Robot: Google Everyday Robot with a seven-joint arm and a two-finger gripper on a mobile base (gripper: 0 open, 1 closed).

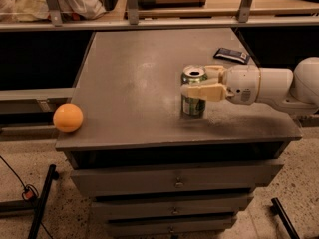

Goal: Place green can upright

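The green can (193,104) stands upright on the grey table top (129,93), right of centre, silver top with its opening facing up. My gripper (195,80) reaches in from the right on its white arm (269,86). Its two pale fingers (204,90) sit on either side of the can's upper half, one in front and one behind, opening to let it go. The can's base rests on the table.
An orange ball (68,117) sits at the table's front left corner. A flat dark blue packet (232,55) lies at the back right. The table has drawers below, and a shelf with clutter runs behind it.
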